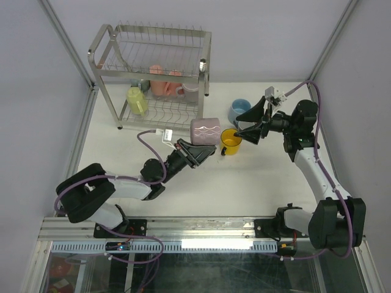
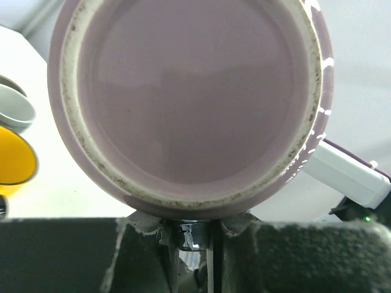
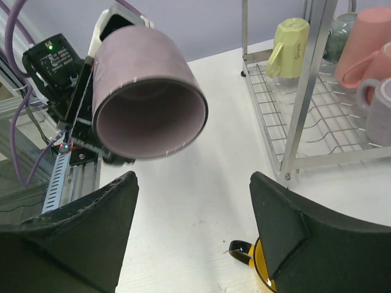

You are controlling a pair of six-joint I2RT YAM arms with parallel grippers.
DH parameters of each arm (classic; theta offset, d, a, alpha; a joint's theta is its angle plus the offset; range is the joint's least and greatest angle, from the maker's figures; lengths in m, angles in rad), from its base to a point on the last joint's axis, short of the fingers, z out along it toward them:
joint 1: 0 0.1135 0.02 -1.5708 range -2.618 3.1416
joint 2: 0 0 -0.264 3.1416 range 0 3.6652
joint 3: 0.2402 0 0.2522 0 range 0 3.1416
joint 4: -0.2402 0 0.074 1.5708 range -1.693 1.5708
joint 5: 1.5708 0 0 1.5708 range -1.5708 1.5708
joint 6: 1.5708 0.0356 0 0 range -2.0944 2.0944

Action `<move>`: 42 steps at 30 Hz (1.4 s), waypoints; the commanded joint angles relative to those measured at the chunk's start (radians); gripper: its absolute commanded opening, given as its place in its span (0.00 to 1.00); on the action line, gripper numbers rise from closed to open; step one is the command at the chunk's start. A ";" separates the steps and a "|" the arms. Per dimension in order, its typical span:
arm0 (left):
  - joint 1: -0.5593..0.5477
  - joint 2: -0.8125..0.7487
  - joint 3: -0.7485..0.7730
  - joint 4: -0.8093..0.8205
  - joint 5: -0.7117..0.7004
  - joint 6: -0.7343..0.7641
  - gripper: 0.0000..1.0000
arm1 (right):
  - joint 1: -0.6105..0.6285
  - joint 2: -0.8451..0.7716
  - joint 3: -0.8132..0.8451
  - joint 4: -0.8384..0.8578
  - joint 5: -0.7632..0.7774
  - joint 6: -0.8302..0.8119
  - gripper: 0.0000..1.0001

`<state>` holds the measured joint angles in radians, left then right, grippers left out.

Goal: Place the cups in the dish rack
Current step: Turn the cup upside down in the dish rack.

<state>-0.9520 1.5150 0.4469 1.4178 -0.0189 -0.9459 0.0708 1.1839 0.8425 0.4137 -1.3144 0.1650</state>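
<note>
My left gripper [image 1: 197, 152] is shut on the dark handle of a mauve mug [image 1: 204, 130] and holds it above the table, in front of the chrome dish rack [image 1: 104, 58]. The mug's base fills the left wrist view [image 2: 189, 97], with the fingers [image 2: 140, 256] pinched below it. My right gripper [image 1: 241, 124] is open and empty, just right of a yellow mug [image 1: 231, 140] that stands on the table. In the right wrist view the mauve mug [image 3: 146, 104] hangs ahead of the open gripper [image 3: 192, 235], and the yellow mug [image 3: 259, 279] is by the right finger [image 3: 293, 238].
A light blue mug [image 1: 239, 110] stands behind the right gripper. The rack's lower shelf [image 3: 317, 131] holds a pale yellow-green mug [image 1: 137, 101], salmon pink mugs [image 1: 162, 85] and a grey mug [image 1: 190, 91]. The upper shelf [image 1: 159, 52] holds nothing. Walls enclose the table.
</note>
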 commanded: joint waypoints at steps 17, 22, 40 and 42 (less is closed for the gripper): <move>0.289 -0.472 0.010 -0.802 -0.034 0.381 0.00 | -0.075 -0.039 0.002 -0.170 -0.038 -0.280 0.79; 0.354 -0.470 0.051 -0.905 -0.024 0.420 0.00 | -0.081 -0.040 -0.003 -0.180 -0.034 -0.292 0.79; 0.576 -0.224 0.272 -1.012 0.147 0.401 0.00 | -0.097 -0.056 -0.012 -0.182 -0.039 -0.307 0.79; 0.585 -0.192 0.300 -1.020 0.152 0.401 0.00 | -0.099 -0.056 -0.013 -0.181 -0.042 -0.308 0.79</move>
<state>-0.3893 1.2999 0.6430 0.3126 0.0898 -0.5602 -0.0185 1.1610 0.8356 0.2153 -1.3365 -0.1238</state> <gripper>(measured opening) 0.138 0.791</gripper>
